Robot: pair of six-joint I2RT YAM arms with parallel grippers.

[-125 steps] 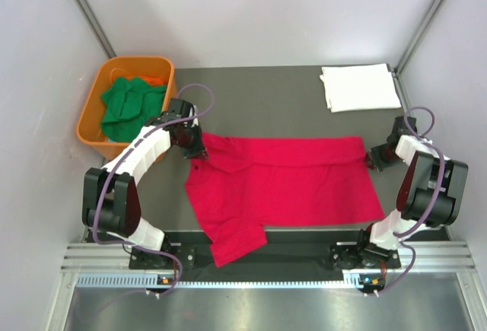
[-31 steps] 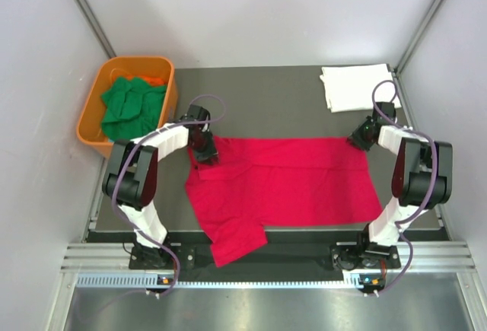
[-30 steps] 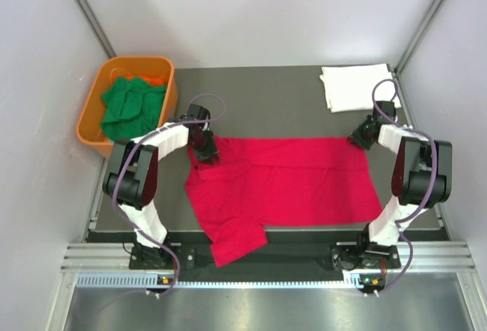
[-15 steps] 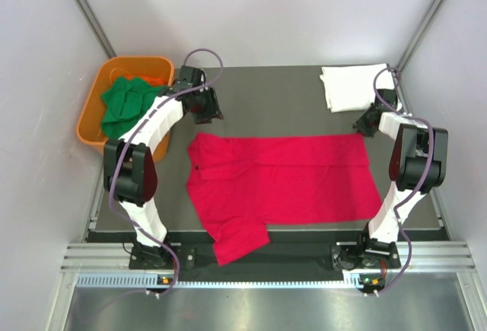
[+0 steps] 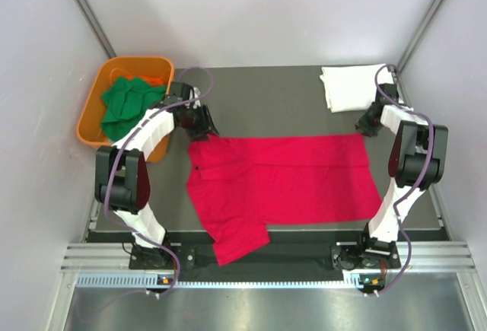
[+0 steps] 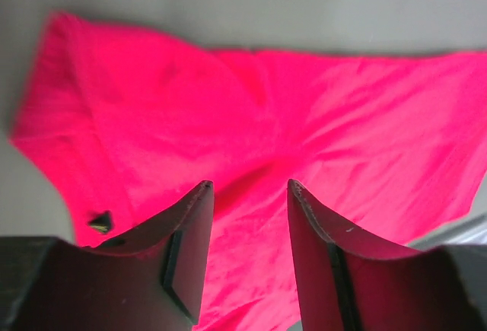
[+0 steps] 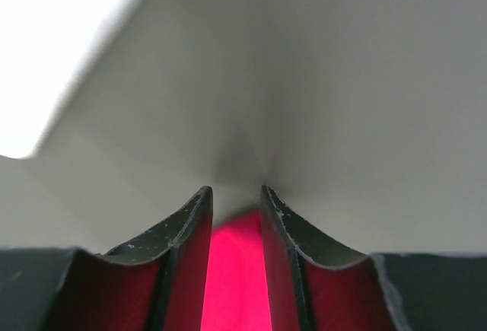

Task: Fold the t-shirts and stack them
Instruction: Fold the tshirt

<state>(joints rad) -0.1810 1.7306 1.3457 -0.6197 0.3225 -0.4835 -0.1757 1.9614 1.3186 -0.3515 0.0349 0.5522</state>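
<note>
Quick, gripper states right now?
Left gripper: open, empty, above the red t-shirt.
Right gripper: narrow gap, the shirt showing between its fingers; grip cannot be told.

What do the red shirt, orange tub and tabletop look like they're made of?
Red shirt: soft matte cloth, probably cotton; it creases and lies limp. Orange tub: likely moulded plastic, smooth with a rounded rim. Table: flat, dark grey, matte surface; material unclear.

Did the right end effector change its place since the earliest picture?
Yes. The right end effector moved toward the far side of the table, ending close to the folded white t-shirt.
</note>
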